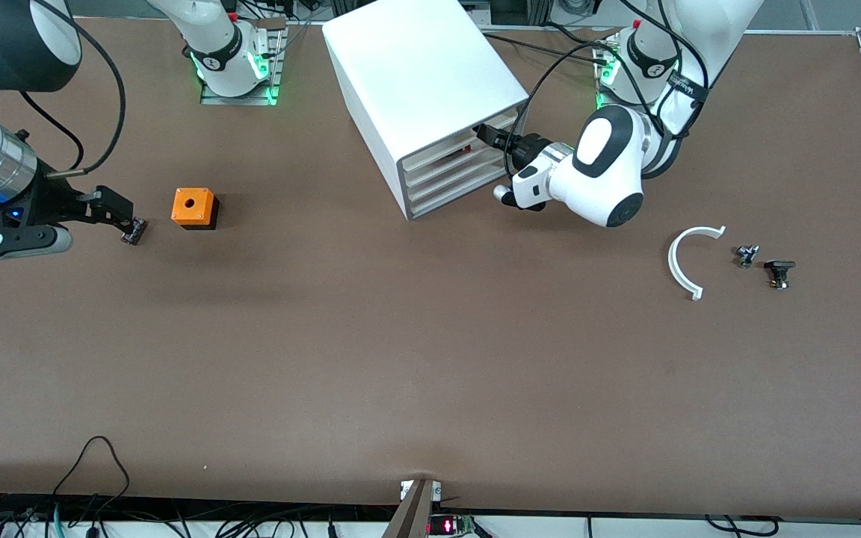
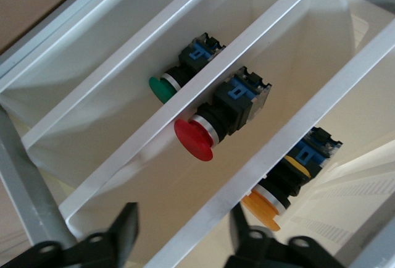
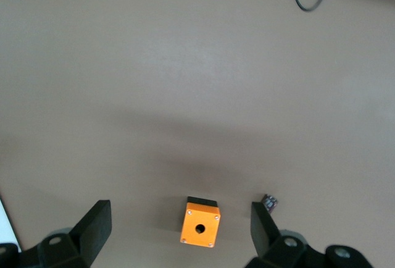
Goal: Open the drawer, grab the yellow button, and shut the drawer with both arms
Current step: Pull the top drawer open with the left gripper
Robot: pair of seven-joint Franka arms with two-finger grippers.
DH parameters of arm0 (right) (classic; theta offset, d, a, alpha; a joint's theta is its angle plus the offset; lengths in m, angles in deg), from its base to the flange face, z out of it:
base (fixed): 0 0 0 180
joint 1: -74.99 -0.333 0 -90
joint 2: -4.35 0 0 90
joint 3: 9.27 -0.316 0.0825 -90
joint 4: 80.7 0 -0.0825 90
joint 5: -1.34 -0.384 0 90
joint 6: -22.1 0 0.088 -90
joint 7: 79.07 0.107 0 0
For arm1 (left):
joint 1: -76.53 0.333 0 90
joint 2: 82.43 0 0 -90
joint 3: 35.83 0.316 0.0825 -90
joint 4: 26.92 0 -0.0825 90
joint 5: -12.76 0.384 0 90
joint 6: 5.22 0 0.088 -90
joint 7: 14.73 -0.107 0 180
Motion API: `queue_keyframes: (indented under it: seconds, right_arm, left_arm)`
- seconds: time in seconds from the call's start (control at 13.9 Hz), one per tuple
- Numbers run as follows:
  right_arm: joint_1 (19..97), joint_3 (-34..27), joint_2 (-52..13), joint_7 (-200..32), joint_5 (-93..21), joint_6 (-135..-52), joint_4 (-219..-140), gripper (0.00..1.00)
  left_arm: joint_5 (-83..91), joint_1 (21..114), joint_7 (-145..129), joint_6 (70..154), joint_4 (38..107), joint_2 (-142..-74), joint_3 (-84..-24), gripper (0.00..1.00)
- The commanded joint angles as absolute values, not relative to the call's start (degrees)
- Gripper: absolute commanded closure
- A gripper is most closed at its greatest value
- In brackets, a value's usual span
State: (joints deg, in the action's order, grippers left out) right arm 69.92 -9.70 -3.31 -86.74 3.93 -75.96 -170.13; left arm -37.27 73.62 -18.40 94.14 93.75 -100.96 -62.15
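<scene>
Orange-capped, the button (image 2: 271, 209) lay in a drawer (image 2: 203, 175) at lower right of the left wrist view, open left gripper (image 2: 185, 234) before it. Right gripper (image 3: 179, 228) hung open over the cube (image 3: 200, 221).

The worktop (image 1: 400, 359) is wide and bare from the middle to 6 o'clock in the front view, so there is lots of room to pass. The white drawer box (image 1: 423, 90) blocks 12 o'clock. Inside it, thin white walls (image 2: 247, 175) leave tight slots around the button (image 2: 262, 211). An orange cube (image 1: 193, 207) stands at 9 o'clock, and a white curved piece (image 1: 681, 261) lies at 3 o'clock.
</scene>
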Motion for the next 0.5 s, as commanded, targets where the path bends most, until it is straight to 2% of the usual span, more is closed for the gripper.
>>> queue_keyframes:
  seconds: [0.0, 0.43]
  right_arm:
    - [70.15, -9.53, -2.94, -95.05, 3.8, -75.19, -169.82, 0.0]
    - [70.24, -9.44, -3.2, -103.14, 2.66, -74.14, -169.38, 0.0]
  left_arm:
    - [-37.86, 75.12, -18.86, 97.33, 95.78, -99.48, -62.38, 1.0]
    - [-37.86, 76.62, -18.86, 99.45, 92.53, -99.13, -55.79, 1.0]
